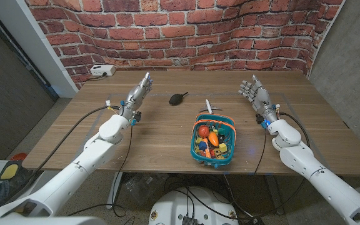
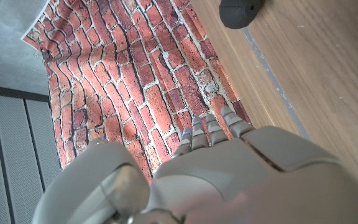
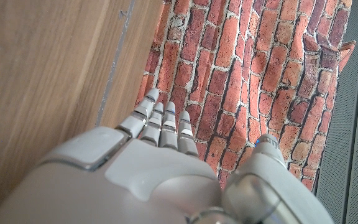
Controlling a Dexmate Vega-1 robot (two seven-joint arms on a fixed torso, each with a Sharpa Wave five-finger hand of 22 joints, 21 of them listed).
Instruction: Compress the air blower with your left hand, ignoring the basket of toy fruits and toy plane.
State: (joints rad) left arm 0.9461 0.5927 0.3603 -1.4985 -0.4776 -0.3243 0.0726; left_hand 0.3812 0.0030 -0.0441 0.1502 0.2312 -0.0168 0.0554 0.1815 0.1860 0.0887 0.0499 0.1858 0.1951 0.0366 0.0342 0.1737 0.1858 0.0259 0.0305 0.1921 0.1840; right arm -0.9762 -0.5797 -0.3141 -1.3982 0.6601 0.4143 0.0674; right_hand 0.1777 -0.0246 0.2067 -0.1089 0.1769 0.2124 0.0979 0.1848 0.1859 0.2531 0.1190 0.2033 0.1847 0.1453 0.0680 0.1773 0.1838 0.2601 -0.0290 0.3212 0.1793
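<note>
The black air blower (image 1: 178, 98) lies on the wooden table (image 1: 167, 140) toward the back, its nozzle pointing right; a part of this blower (image 2: 240, 12) also appears in the left wrist view. My left hand (image 1: 139, 92) is raised to the blower's left with fingers stretched out and nothing in it, a short gap away. In the left wrist view my left hand (image 2: 210, 174) points its fingers (image 2: 207, 127) at the brick wall. My right hand (image 1: 253, 92) stands open at the table's right, holding nothing, and the same hand (image 3: 148, 180) appears in the right wrist view.
A teal basket (image 1: 194, 147) with toy fruits sits near the front middle. A white toy plane (image 1: 209, 107) lies just behind it. A white box (image 1: 101, 70) with a cable rests at the back left corner. A brick wall (image 1: 186, 31) stands behind the table.
</note>
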